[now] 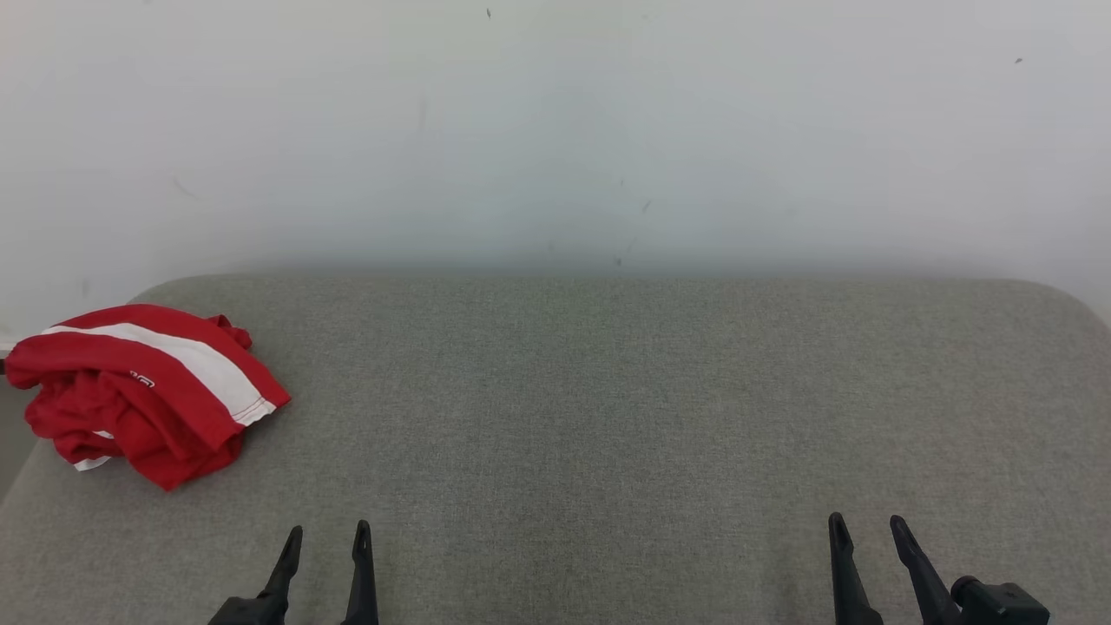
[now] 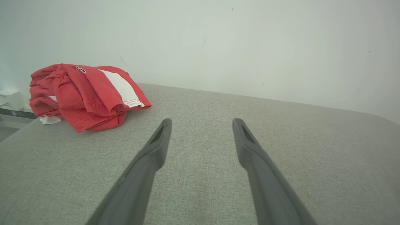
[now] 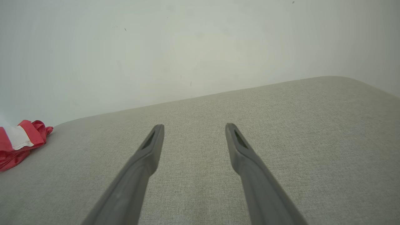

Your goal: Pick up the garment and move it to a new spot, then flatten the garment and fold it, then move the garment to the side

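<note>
Nearest you, your left gripper (image 1: 330, 528) and right gripper (image 1: 866, 519) pointed forward over the grey cushion (image 1: 608, 391), both with jaws wide apart and holding nothing. The garment (image 1: 147, 391), red with a white stripe, lay crumpled at the cushion's far left corner, by its edge. It sat ahead and to the left of your left gripper, apart from it, and well apart from your right gripper.

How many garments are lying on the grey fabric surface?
1. A crumpled red garment with a white stripe lies at the far left edge of the grey fabric surface. Its folds could hide another piece; I cannot tell.
</note>
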Motion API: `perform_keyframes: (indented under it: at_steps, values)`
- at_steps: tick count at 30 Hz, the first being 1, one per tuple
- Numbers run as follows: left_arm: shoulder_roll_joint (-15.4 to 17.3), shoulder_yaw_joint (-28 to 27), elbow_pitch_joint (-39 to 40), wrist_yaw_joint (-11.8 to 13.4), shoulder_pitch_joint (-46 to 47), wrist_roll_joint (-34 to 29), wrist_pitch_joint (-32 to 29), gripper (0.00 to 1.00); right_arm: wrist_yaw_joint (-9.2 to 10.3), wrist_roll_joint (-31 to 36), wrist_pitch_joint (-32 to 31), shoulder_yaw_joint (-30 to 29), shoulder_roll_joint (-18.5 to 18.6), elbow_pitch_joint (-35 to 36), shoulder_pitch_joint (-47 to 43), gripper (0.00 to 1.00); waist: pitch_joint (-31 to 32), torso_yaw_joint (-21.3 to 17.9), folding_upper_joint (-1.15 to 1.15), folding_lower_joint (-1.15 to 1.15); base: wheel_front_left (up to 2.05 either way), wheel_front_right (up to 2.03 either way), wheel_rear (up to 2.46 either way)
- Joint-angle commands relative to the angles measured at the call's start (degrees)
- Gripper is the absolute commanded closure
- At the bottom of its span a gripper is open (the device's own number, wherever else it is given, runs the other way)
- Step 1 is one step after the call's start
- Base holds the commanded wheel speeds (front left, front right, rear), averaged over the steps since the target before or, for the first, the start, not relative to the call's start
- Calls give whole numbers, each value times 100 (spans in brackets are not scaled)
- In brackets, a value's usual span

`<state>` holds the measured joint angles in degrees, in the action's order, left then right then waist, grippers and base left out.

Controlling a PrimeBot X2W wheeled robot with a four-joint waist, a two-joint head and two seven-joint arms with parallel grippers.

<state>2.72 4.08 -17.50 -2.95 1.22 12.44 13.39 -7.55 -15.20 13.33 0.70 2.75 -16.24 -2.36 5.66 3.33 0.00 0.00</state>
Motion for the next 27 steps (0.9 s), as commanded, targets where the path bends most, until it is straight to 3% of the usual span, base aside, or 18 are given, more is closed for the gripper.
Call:
perform_keyframes:
  at_steps: [1, 15, 27]
  values:
    - [29, 24, 0, 23, -20, -124, 37, 0, 10, 97, 48, 12, 20, -3, -41, 0, 5, 2, 0, 0, 0, 0, 0]
    - [31, 107, -79, 58, -40, -557, 186, 0, 12, 590, 196, 62, 22, -48, -97, 0, 87, 41, 0, 0, 0, 0, 0]
    - [30, 125, -99, 69, -78, -458, 186, 0, 12, 587, 195, 103, 21, -36, -126, 0, 129, 45, 0, 0, 0, 0, 0]
